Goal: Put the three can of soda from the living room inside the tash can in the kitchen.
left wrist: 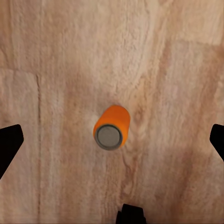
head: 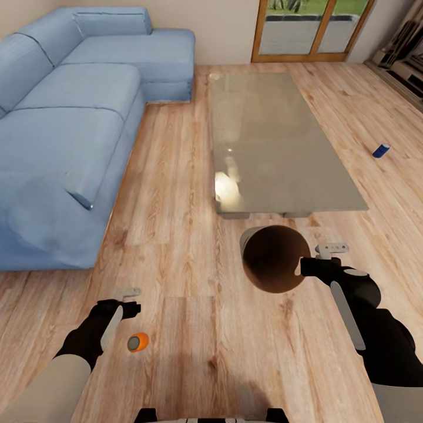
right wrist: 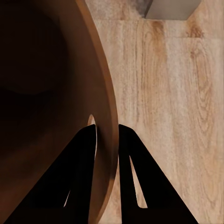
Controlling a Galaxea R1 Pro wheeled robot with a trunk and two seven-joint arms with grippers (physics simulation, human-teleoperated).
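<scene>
Orange can on floor under wide left claw | right claw clamps bin rim

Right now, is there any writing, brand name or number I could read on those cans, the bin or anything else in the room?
None can be read.
Orange can: plain orange side and grey end, no lettering shows.
Blue can: too small and far to tell whether it bears a label.
Bin held by the right gripper: plain brown inside, no markings.
Sofa, glass table and floor: no text or signs.
</scene>
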